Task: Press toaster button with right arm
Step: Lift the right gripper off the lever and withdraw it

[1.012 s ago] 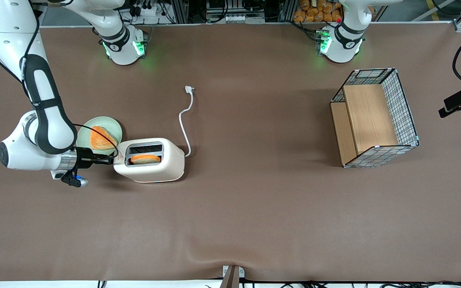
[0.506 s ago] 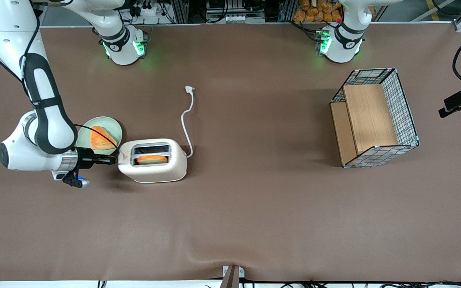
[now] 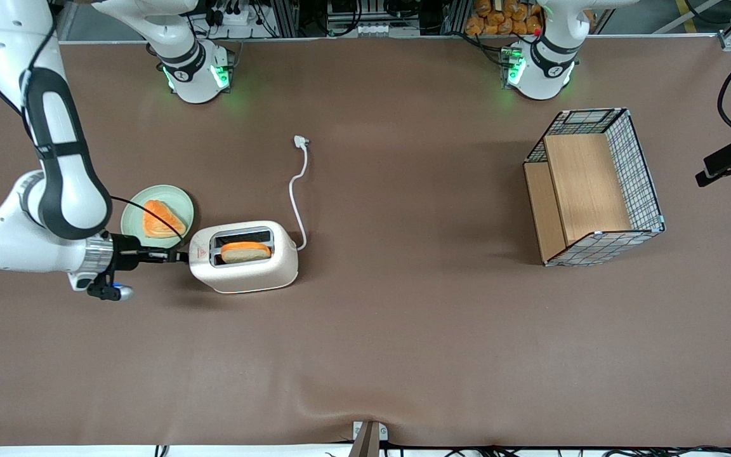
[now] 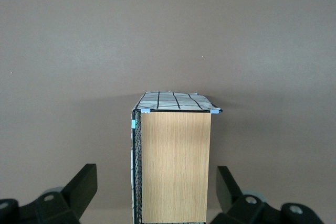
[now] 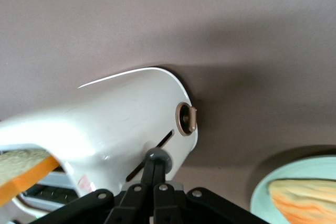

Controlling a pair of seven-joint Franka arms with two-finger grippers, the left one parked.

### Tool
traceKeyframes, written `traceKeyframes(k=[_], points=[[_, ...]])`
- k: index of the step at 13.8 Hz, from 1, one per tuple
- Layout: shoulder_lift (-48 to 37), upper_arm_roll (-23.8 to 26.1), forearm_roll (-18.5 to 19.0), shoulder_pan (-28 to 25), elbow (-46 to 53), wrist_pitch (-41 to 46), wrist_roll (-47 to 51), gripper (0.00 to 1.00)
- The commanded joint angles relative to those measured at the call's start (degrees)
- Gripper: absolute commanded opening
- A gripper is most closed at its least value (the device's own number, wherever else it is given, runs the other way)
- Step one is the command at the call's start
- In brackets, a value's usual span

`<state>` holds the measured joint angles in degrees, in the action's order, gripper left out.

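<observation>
While its closed end effector (image 5: pixel 153 174) touches the toaster button (image 5: pixel 155 157), the toaster (image 3: pixel 243 256) shows bread raised. Pressing looks finished.

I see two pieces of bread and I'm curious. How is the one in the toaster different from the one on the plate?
The bread in the toaster stands in the slot, partly hidden; the bread on the plate lies flat in the open. The toaster one looks rounded, the plate one wedge-shaped. Both are orange-crusted. The claw is at the toaster's end.
</observation>
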<state>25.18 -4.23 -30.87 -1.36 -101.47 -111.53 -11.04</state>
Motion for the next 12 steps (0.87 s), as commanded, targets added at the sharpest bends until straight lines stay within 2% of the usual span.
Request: traceKeyframes(k=[1, 2, 3, 6, 9, 12], points=[[-4.3, 0.1, 6.1, 0.3, -0.8, 0.8, -0.6, 0.5], [-5.2, 0.2, 7.7, 0.4, -0.8, 0.7, -0.6, 1.0], [-6.1, 0.1, 8.9, 0.7, -0.6, 0.7, -0.9, 1.0], [-9.9, 0.3, 16.9, 0.7, -0.4, 0.7, -1.3, 1.0], [-13.5, 0.3, 21.6, 0.6, -0.7, 1.1, -1.3, 1.0], [-16.6, 0.3, 24.4, 0.4, -0.5, 3.3, -0.9, 1.0]])
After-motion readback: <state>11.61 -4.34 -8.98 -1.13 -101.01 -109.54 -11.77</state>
